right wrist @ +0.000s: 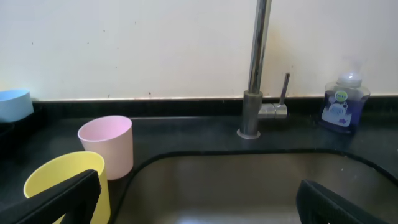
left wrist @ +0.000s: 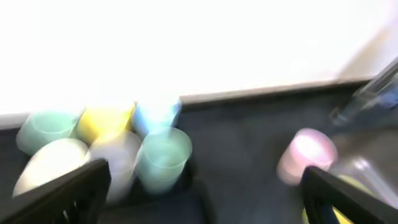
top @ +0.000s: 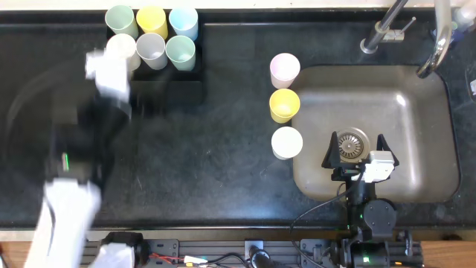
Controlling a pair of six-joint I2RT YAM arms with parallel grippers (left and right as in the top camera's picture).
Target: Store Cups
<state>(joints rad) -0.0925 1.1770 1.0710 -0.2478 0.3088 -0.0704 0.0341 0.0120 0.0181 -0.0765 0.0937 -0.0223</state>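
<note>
A black rack [top: 175, 78] at the back left of the counter holds several cups, among them a green [top: 119, 18], a yellow [top: 151, 20] and a blue one [top: 183, 20]. Three loose cups stand along the sink's left rim: pink [top: 284, 68], yellow [top: 284, 104] and white [top: 286, 141]. My left gripper [top: 110, 68] is blurred beside the rack's left end. It is open and empty [left wrist: 205, 202], facing the racked cups [left wrist: 163, 155], with the pink cup [left wrist: 306, 155] farther off. My right gripper [top: 357, 152] hangs open over the sink [right wrist: 199, 205], with the white cup and yellow cup [right wrist: 65, 183] beside it.
A steel sink [top: 416, 97] fills the right side, with a drain [top: 352, 143] under my right gripper. A faucet [right wrist: 255, 81] and a blue soap bottle [right wrist: 343, 102] stand behind it at the wall. Bare dark counter [top: 223, 164] lies between rack and sink.
</note>
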